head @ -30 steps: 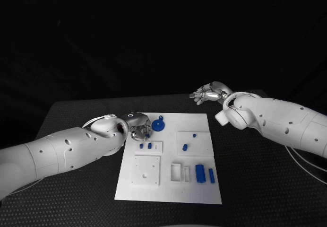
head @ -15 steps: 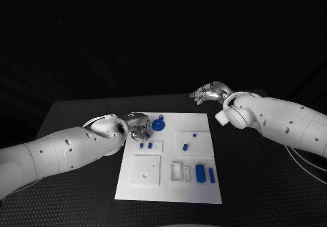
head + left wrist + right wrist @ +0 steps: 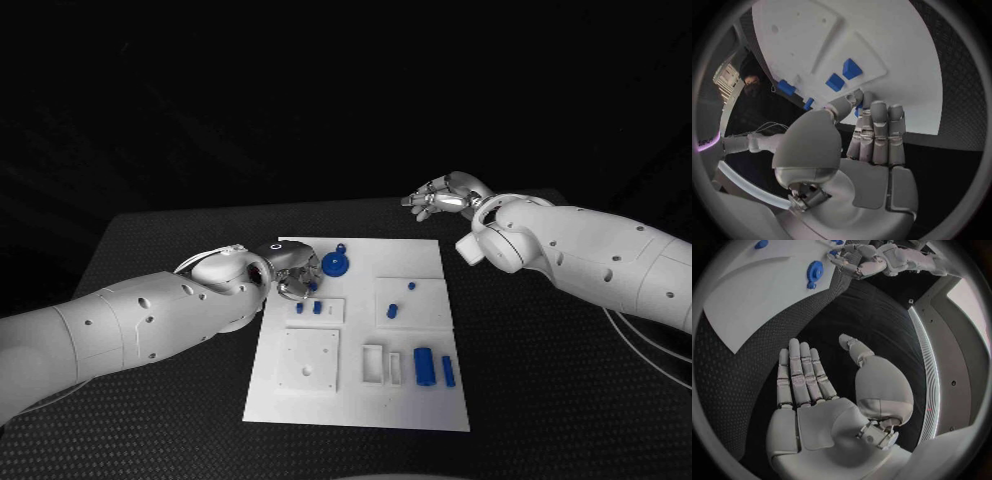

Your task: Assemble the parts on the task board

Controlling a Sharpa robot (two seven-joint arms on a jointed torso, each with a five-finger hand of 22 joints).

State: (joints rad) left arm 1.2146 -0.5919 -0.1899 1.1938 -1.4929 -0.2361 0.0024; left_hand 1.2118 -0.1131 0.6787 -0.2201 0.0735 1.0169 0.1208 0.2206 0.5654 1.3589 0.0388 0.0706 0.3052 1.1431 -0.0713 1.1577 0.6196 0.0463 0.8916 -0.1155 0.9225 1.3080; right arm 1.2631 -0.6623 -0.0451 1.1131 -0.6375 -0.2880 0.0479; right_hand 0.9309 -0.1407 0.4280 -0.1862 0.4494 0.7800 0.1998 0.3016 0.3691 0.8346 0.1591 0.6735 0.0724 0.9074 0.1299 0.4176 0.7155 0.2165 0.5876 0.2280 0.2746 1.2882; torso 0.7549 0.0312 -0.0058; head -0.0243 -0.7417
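Left hand (image 3: 293, 270) is hovering at the far-left corner region of the task board (image 3: 361, 400), fingers lying together and straight in the wrist view, thumb tucking in toward a small blue part (image 3: 858, 111) at the fingertips. Can't tell if it's actually pinching it. I'd be easing down slowly and keeping the part upright over its slot. Just beyond the fingers two blue pegs (image 3: 307, 309) are standing in their block, and the blue gear (image 3: 335, 264) is sitting beside the hand. Right hand (image 3: 444, 196) is idling spread open, well off the board's far corner.
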